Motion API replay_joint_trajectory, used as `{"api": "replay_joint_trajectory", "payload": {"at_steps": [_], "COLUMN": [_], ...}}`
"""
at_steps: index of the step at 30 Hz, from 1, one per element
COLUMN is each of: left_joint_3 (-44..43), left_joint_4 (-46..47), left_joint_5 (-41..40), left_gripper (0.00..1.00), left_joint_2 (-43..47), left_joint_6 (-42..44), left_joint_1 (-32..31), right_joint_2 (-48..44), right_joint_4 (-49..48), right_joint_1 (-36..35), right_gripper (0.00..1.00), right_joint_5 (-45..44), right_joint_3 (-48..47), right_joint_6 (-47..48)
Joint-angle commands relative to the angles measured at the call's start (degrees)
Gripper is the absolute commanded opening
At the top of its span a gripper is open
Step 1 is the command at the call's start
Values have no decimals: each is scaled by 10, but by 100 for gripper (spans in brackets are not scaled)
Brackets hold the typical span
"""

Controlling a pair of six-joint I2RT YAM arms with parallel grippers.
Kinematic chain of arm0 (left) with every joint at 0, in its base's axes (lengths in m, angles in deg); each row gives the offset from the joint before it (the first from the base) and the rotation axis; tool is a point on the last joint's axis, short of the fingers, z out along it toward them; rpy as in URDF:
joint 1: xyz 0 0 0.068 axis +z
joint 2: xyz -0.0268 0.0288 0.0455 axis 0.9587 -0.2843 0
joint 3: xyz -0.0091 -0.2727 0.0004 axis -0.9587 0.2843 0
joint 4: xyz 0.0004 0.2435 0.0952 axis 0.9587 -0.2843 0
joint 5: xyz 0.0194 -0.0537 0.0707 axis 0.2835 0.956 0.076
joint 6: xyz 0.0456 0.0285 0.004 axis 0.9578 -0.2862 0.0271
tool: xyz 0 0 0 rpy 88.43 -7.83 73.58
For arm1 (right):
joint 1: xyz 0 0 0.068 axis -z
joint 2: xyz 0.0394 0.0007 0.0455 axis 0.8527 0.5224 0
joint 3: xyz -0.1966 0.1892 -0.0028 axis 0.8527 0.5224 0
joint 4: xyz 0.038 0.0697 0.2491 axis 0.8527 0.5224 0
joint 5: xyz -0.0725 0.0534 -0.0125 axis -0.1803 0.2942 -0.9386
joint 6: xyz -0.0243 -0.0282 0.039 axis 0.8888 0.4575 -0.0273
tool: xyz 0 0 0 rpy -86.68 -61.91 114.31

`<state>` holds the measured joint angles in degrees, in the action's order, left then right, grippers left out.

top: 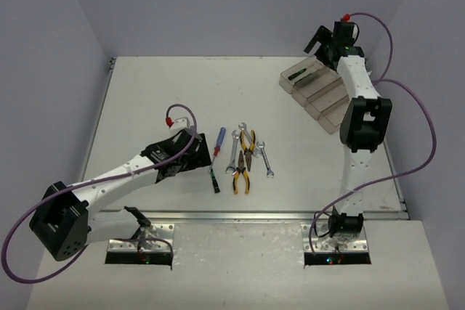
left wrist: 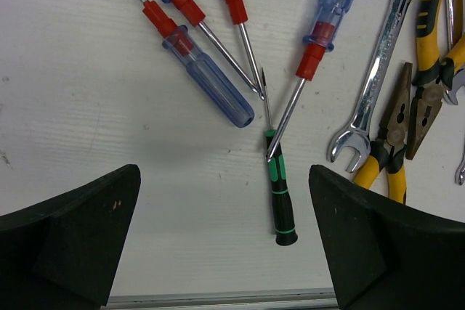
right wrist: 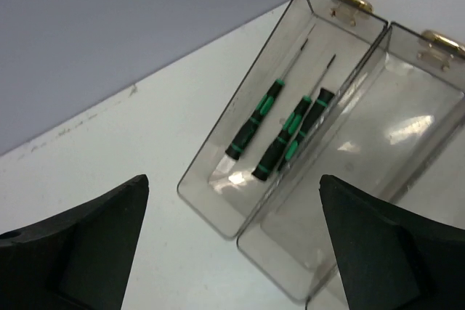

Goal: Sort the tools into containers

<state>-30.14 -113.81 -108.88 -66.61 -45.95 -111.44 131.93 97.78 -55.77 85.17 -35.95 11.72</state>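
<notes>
Sorting is partway through: 3 black-and-green screwdrivers (right wrist: pixel 287 136) lie lengthwise in the end bin (right wrist: pixel 240 85), while the next bin (right wrist: pixel 407 107) looks bare. The right gripper (right wrist: pixel 232 194) hangs above that end bin, fingers spread wide, nothing between them and touching nothing.

Across the table the left gripper (left wrist: pixel 225 208) hovers low over the unsorted pile, jaws equally wide and empty. Directly between its fingers lies a 4th black-and-green driver (left wrist: pixel 280 197), handle toward the near edge, with the tip of a blue-and-red screwdriver (left wrist: pixel 320 34) resting across its neck. 3 more blue-and-red ones (left wrist: pixel 211 85) fan out beyond it; a wrench (left wrist: pixel 378 56) and pliers (left wrist: pixel 429 70) lie to one side, near but not touching it.

The step in hand appears to be the pickup of that last green driver. The next move likely calls for a straight descent and a close on the handle's lower half — clear of the overlapping shaft, which could drag along. The carry then goes to the end bin, well apart at the table's far right, where the other arm is now.
</notes>
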Motion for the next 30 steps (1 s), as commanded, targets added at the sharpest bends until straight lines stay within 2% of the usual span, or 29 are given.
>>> {"api": "replay_joint_trajectory", "payload": {"at_steps": [1, 3, 6, 8, 10, 13, 16, 19, 20, 21, 27, 30], "left_joint_3": [-8, -10, -21, -40, -54, -82, -96, -104, -105, -104, -96, -88], "left_joint_4": [32, 31, 30, 16, 4, -15, -36, -53, -60, -61, -59, -53], "left_joint_5": [-24, -38, -52, -61, -71, -95, -105, -116, -122, -122, -121, -115], "left_gripper": [96, 92, 91, 90, 90, 83, 72, 67, 60, 59, 18, 4], "left_joint_2": [-28, -47, -79, -113, -136, -193, -226, -250, -257, -259, -264, -259], "left_joint_6": [-54, -81, -119, -146, -163, -198, -219, -237, -249, -253, -264, -263], "left_joint_1": [-41, -68, -106, -131, -149, -182, -191, -201, -207, -210, -215, -216], "right_joint_2": [-170, -252, -364, -434, -469, -509, -531, -553, -563, -566, -580, -579], "right_joint_4": [50, 29, -44, -84, -99, -92, -86, -87, -84, -82, -88, -94], "right_joint_1": [-82, -97, -100, -100, -102, -106, -107, -106, -107, -107, -107, -107], "right_gripper": [99, 99, 99, 99, 99, 99, 99, 99, 99, 99, 99, 99], "right_joint_5": [-65, -50, 76, 131, 148, 160, 173, 177, 177, 178, 194, 200], "right_joint_3": [132, 213, 399, 508, 559, 615, 634, 651, 654, 656, 666, 674], "right_joint_6": [83, 94, 70, 53, 44, 45, 48, 50, 53, 53, 53, 53]}}
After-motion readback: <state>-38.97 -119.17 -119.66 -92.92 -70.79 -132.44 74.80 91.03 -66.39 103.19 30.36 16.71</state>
